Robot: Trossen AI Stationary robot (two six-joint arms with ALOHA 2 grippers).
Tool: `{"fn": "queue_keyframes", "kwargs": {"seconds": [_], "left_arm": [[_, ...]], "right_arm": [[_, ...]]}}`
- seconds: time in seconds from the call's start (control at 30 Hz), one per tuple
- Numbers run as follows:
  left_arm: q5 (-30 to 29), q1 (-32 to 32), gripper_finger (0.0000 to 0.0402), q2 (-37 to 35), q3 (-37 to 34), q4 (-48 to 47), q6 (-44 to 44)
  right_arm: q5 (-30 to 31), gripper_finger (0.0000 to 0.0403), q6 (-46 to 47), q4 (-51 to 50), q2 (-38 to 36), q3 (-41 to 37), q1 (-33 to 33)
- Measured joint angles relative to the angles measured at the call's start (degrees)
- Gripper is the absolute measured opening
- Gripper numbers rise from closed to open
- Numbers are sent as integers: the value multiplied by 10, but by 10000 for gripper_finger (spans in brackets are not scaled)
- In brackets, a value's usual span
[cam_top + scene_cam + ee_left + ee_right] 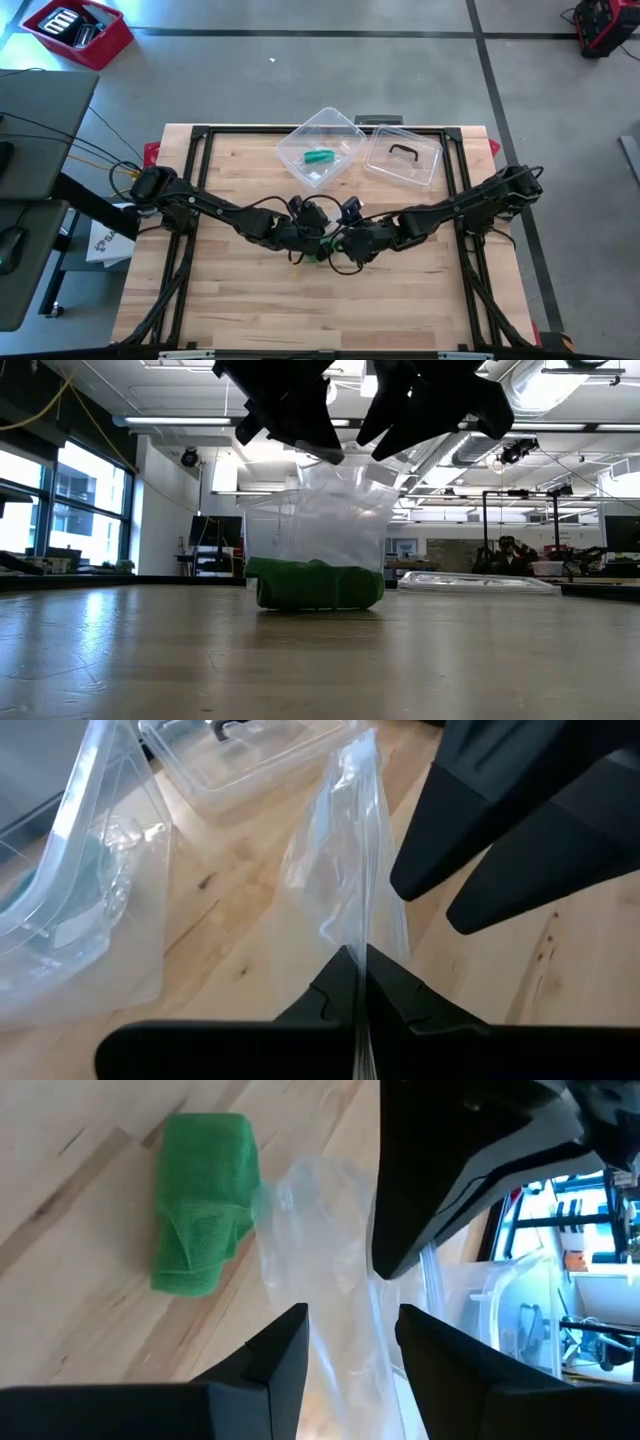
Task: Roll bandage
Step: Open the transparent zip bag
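Note:
A green rolled bandage (320,585) lies on its side on the wooden table; it also shows in the right wrist view (200,1200). A clear plastic bag (320,520) stands upright over it, its lower end at the roll. The roll is outside the bag. My left gripper (310,225) is shut on the bag's top (360,980). My right gripper (350,1340) is open close beside it, one finger on either side of the bag's upper part; I cannot tell whether they touch it. My left gripper pinches the bag's upper edge (362,945) between its two fingers. The fingers come from above, pointing down. The bag hangs below them, upright and crumpled, with its lower end (320,600) down at the table.
A clear plastic box (320,145) holding another green bandage (320,157) stands at the far middle of the table, with its clear lid (403,157) to its right. Bare wood lies toward the near edge. A red bin (75,30) stands on the floor at the far left.

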Motion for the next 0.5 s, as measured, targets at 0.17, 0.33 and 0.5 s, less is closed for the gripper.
{"fn": "queue_keyframes", "kwargs": {"seconds": [0.17, 0.33, 0.5], "left_arm": [[0, 0, 0, 0, 0, 1, 0], [-1, -7, 0, 0, 0, 35, 25], [-5, -13, 0, 0, 0, 60, 50]], "right_arm": [[-8, 149, -3, 1, 0, 0, -6], [-58, 149, -3, -3, 0, 0, -32], [-99, 149, 0, -12, 0, 0, -56]]}}
